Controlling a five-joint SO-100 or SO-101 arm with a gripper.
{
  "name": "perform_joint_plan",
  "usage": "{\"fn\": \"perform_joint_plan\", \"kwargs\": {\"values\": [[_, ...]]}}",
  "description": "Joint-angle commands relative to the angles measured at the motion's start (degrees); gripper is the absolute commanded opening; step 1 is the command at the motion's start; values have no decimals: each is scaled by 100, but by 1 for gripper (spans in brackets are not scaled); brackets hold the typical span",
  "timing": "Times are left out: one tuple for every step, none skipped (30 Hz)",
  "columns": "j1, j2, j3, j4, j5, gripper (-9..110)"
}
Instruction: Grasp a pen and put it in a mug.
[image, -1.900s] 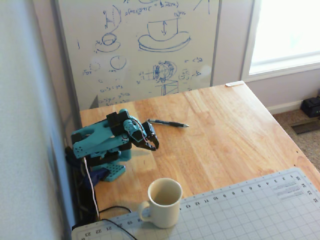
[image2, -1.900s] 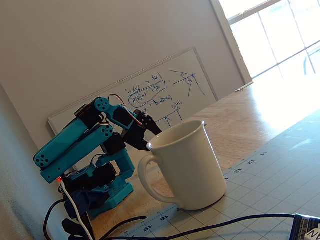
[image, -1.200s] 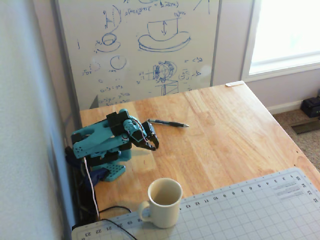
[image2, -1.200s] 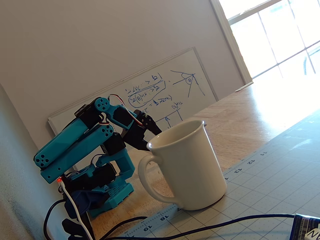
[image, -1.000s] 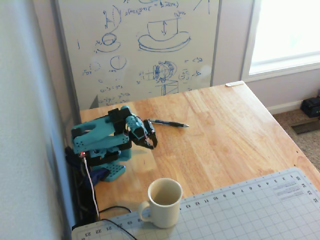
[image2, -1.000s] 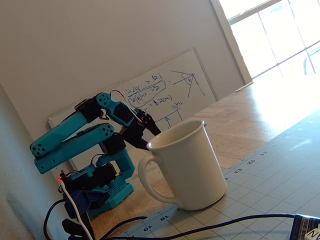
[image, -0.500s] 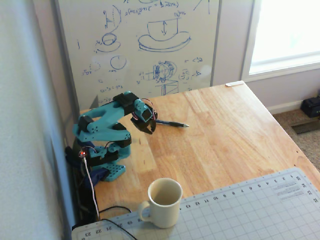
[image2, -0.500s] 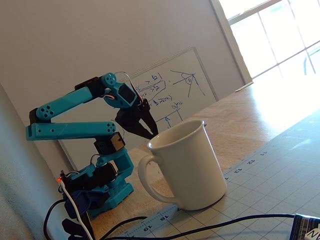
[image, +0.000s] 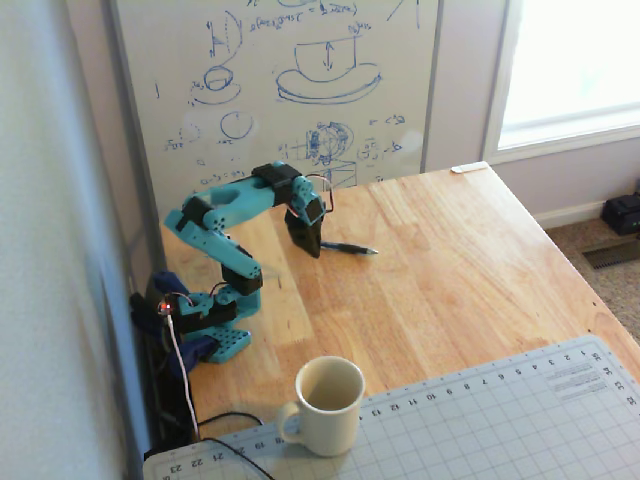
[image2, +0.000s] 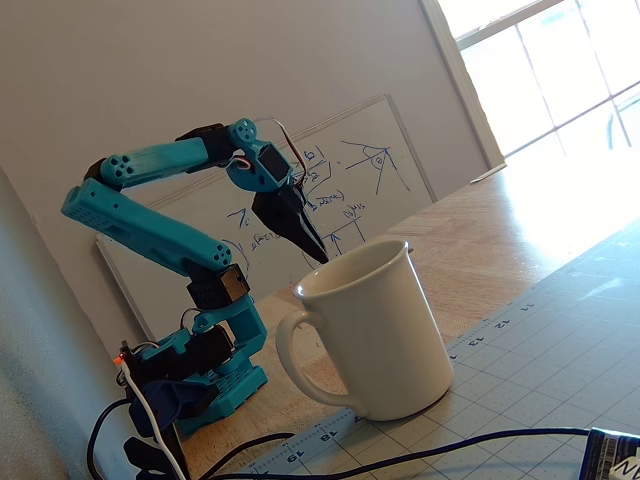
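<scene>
The thin dark pen lies level on the wooden table, tip pointing right in a fixed view. My black gripper points down at the pen's left end, and its fingers look closed to a narrow point on that end. In the other fixed view the gripper tapers to a point just behind the mug's rim, and the pen is hidden. The cream-white mug stands upright and empty near the table's front edge, handle to the left, well apart from the gripper. It fills the foreground of the other fixed view.
A grey-green cutting mat covers the front right of the table, and the mug stands on its corner. A whiteboard leans against the wall behind the arm. Cables run beside the teal arm base. The table's right edge drops to carpet.
</scene>
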Motion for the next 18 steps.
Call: {"fn": "perform_joint_plan", "kwargs": {"values": [[9, -545, -905, -97, -905, 2], [9, -686, -1011, -97, -1072, 2], [9, -800, -1107, -97, -1204, 2], [9, -905, -1187, -97, -1318, 2], [9, -1020, -1266, -97, -1397, 2], [9, -1107, -1327, -97, -1459, 2], [9, -1204, -1397, -105, -1512, 2], [0, -1292, -1477, -114, -1547, 2], [-9, -1389, -1564, -158, -1573, 3], [-26, -1485, -1652, -255, -1591, 5], [-44, -1582, -1731, -369, -1591, 7], [-53, -1687, -1802, -501, -1582, 9], [-53, -1793, -1854, -650, -1521, 11], [-53, -1916, -1890, -800, -1521, 13], [-53, -2039, -1925, -940, -1512, 15], [-53, -2171, -1942, -1099, -1512, 17], [-53, -2303, -1951, -1248, -1521, 19], [-53, -2426, -1960, -1406, -1573, 20]]}}
